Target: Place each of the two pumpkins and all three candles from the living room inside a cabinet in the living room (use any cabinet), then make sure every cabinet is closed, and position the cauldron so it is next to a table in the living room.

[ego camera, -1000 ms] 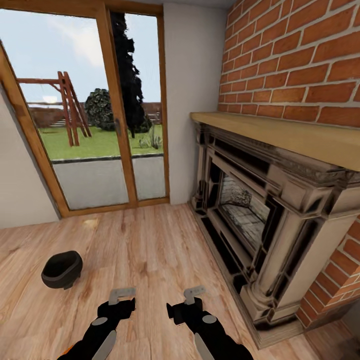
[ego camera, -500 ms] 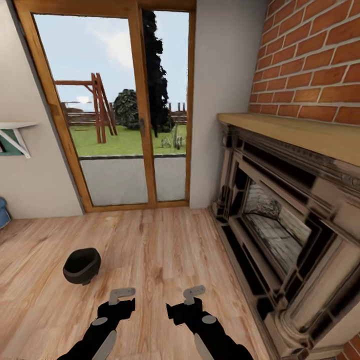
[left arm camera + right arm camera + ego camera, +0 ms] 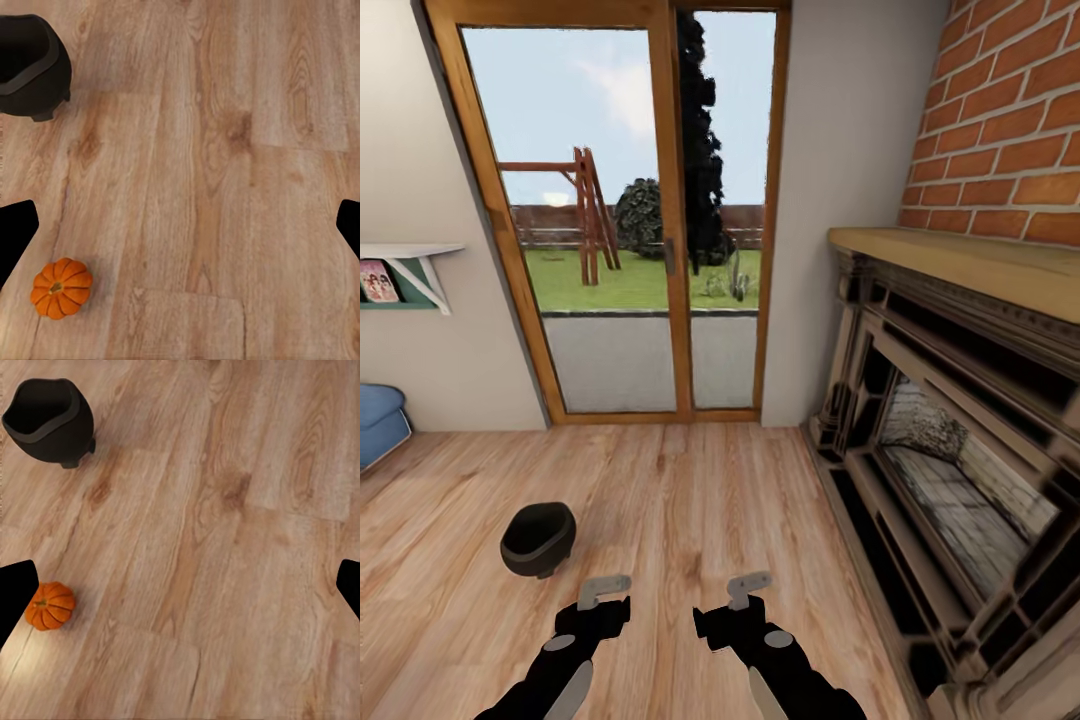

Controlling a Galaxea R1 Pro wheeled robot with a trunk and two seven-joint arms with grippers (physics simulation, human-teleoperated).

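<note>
Our view has swung left off the fireplace (image 3: 950,420), so the cauldron (image 3: 538,538) now sits on the floor just ahead of our left gripper (image 3: 603,590), a pumpkin (image 3: 61,287) nearby, both grippers spread wide, holding nothing.

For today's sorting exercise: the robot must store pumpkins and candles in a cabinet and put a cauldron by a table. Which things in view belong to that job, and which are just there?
Part of the job:
cauldron, on the wooden floor
pumpkin, on the floor

Just there:
fireplace
glass door
wall shelf
blue seat
</note>
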